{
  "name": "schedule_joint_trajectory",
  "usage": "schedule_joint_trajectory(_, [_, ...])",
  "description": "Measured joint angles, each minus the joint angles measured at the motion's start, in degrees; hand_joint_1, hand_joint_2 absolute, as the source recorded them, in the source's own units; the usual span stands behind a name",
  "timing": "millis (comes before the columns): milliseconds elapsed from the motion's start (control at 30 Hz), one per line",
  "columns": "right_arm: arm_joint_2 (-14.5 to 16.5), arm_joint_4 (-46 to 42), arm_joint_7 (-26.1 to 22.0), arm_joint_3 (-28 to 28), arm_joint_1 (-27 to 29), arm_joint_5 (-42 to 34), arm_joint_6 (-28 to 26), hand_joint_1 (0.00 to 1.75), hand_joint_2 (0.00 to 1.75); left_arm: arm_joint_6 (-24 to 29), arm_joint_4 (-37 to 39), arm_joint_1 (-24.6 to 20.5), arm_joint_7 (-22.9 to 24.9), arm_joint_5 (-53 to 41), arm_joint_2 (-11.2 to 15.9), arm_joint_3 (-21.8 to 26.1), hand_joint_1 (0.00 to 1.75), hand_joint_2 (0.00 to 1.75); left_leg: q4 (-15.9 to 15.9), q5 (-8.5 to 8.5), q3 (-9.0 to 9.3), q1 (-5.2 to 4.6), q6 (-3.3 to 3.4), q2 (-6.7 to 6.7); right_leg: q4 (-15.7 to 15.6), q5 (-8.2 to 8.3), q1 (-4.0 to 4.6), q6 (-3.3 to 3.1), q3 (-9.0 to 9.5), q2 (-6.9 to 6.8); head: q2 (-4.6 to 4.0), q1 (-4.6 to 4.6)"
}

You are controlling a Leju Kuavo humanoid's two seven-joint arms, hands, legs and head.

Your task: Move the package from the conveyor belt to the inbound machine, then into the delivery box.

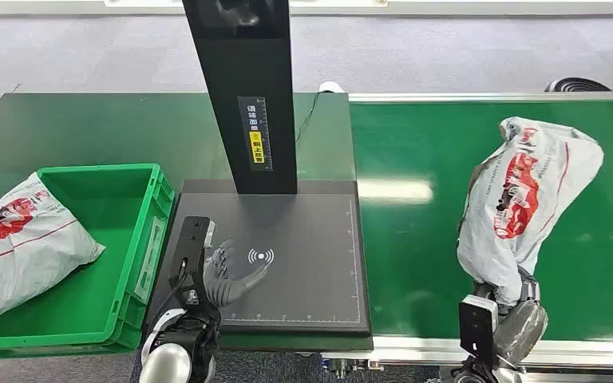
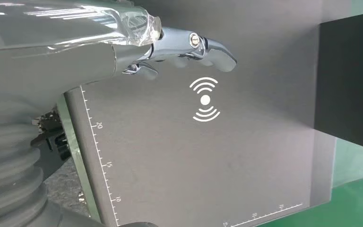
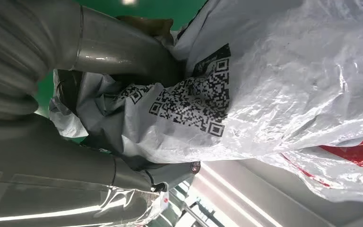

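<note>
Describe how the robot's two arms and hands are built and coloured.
Both arms are silver metal. A black rectangular block sits at each wrist. The left hand has shiny grey metallic fingers, partly under clear plastic wrap, behind a grey ribbed cover. The right hand is glossy grey, with a thick grey thumb and the same ribbed cover.

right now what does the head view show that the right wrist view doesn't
Head view alone: the green delivery box with a white package already in it, the black inbound machine with its scan symbol, and the left robot hand held over the platform with nothing in it.

Right wrist view alone: the black QR code printed on the held bag.

Both: the right robot hand gripping the white and red package over the green conveyor belt.
</note>
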Motion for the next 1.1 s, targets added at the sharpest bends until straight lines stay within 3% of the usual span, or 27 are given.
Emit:
schedule_joint_trajectory(167, [0.7,-6.1,-0.8,1.8,1.5,-2.6,0.0,1.75,1.75,0.3,0.2,-0.3,0.0,0.5,0.0,0.0,0.0,1.75,0.0,0.0,-0.03,0.0,0.0,0.01,0.0,0.0,0.0,0.0,-0.01,-0.01,0.0,-0.01])
schedule_joint_trajectory(300, [0.2,-8.6,-1.1,7.4,2.3,-6.3,2.4,1.75,1.75,0.1,0.5,-1.2,0.0,0.8,0.0,0.0,0.0,1.75,0.0,0.01,-0.04,0.0,0.0,0.01,0.0,0.01,0.0,0.0,-0.01,-0.01,0.0,0.0])
schedule_joint_trajectory(567, [-4.0,-7.5,-1.1,25.1,1.9,-9.6,26.7,1.75,1.75,-2.6,1.0,-2.6,0.0,1.7,-0.1,0.2,0.0,1.75,0.0,0.04,-0.08,0.01,-0.04,0.0,0.0,0.01,0.01,-0.01,-0.04,-0.02,0.0,0.0])
schedule_joint_trajectory(767, [-6.0,-2.8,-1.1,32.9,0.0,-10.6,39.1,1.75,1.75,-0.7,0.4,-2.8,0.0,1.4,-0.1,0.8,0.0,1.75,0.0,0.05,-0.18,0.01,-0.03,-0.07,0.0,0.01,0.0,0.0,-0.09,-0.09,0.0,0.01])
schedule_joint_trajectory(900, [-6.8,0.5,-0.6,34.3,-0.9,-9.1,40.0,1.75,1.75,-0.3,-0.8,-2.5,0.0,1.6,0.0,1.5,0.0,1.75,0.0,0.05,-0.23,0.0,-0.03,-0.1,0.0,0.0,0.0,0.0,-0.11,-0.16,0.0,0.01])
schedule_joint_trajectory(1100, [-7.4,5.1,4.7,34.2,-1.5,-3.6,35.7,1.75,1.75,1.5,-2.2,-2.4,0.0,1.3,0.0,2.2,0.0,1.75,0.0,0.05,-0.24,0.01,-0.03,-0.11,0.0,0.01,0.0,0.0,-0.12,-0.17,0.0,0.01])
